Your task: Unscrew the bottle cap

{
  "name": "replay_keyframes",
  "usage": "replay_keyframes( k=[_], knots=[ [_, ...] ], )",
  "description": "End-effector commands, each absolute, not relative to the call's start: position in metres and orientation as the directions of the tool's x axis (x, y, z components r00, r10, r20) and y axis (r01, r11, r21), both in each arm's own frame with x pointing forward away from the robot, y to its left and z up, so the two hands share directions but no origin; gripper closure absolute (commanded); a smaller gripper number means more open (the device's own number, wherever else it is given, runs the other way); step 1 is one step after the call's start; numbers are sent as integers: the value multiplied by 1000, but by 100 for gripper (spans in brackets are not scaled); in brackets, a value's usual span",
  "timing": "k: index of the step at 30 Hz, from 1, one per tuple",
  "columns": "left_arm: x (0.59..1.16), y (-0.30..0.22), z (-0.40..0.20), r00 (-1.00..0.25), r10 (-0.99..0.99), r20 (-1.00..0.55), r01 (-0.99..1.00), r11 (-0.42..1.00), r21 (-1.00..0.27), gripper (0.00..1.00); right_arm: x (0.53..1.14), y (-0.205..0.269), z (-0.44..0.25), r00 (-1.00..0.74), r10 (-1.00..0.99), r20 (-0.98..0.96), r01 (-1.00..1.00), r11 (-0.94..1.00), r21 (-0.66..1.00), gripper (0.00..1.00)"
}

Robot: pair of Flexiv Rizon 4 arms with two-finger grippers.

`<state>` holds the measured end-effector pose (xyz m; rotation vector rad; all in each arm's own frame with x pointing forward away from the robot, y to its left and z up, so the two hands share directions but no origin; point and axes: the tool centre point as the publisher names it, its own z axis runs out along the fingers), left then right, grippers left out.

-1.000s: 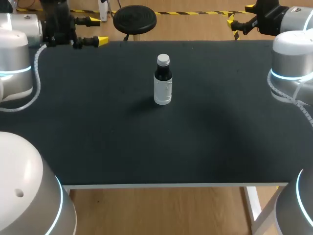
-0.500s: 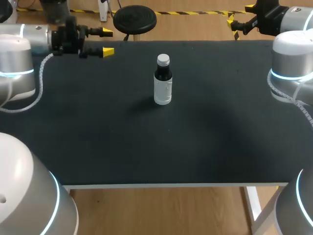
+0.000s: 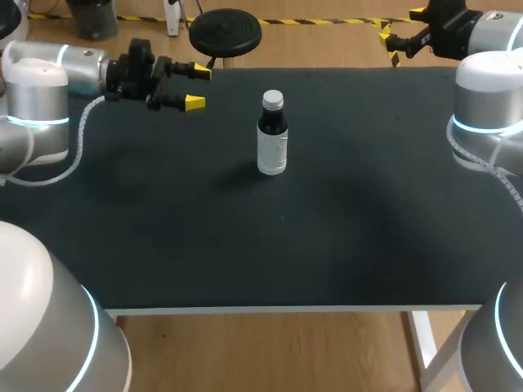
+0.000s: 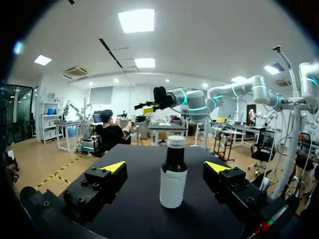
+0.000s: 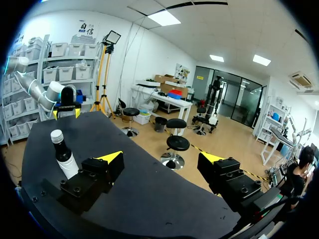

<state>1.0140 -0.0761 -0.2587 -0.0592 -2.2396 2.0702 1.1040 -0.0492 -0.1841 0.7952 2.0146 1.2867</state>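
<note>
Toward the middle of the table's (image 3: 327, 237) far edge, the bottle (image 3: 272, 143) stands upright, cap (image 3: 272, 100) on. My left claw (image 3: 197, 87) hangs near it, fingers apart; my right claw (image 3: 400, 26), fingers also apart, hovers past the far right corner.

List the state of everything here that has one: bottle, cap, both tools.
bottle: upright, untouched.
cap: on the bottle.
left tool: open, empty, short of the bottle.
right tool: open, empty, far from the bottle.
</note>
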Motion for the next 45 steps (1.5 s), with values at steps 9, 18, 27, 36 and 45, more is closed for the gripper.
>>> replay_keyframes(
  k=[9,18,27,36,45],
  knots=[
    [1006,-104,-273,-996,68,51,-43,117,-992,0,1104,-50,-184,-632,755,-174,159,346,925,0],
    [996,-122,-275,-994,101,48,-37,108,-993,0,1104,-50,-184,-632,755,-174,159,346,925,0],
    [990,-144,-280,-991,126,47,-31,132,-991,0,1104,-50,-184,-632,755,-174,159,346,925,0],
    [987,-161,-280,-987,152,44,-19,161,-987,0,1104,-50,-184,-632,755,-174,159,346,925,0],
    [986,-183,-286,-978,200,55,-11,213,-977,0,1104,-50,-184,-632,755,-174,159,346,925,0]
  ],
)
